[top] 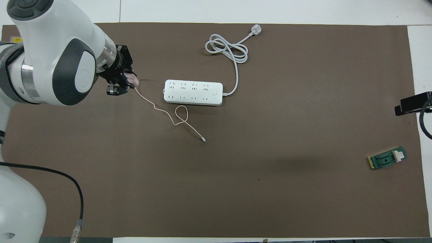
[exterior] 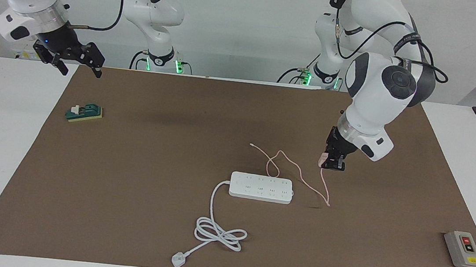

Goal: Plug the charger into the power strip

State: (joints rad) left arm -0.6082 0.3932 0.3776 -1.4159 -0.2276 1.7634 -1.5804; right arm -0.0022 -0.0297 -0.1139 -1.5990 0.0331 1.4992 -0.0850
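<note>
The small pink charger (exterior: 321, 161) (top: 133, 80) hangs above the brown mat with my left gripper (exterior: 328, 163) (top: 129, 83) shut on it. It is over bare mat just off the end of the power strip toward the left arm's end. The thin pink cable (exterior: 300, 173) (top: 162, 113) trails from the charger down to the mat and loops beside the strip, on the side nearer the robots. The white power strip (exterior: 261, 187) (top: 193, 92) lies flat mid-mat, sockets up. My right gripper (exterior: 81, 71) waits open, raised over the mat's edge at its own end.
The strip's thick cord coils away from the robots to a white plug (exterior: 178, 260) (top: 255, 31). A green switch block (exterior: 85, 113) (top: 387, 158) lies toward the right arm's end. A grey switch box (exterior: 463, 249) sits near the mat's corner at the left arm's end.
</note>
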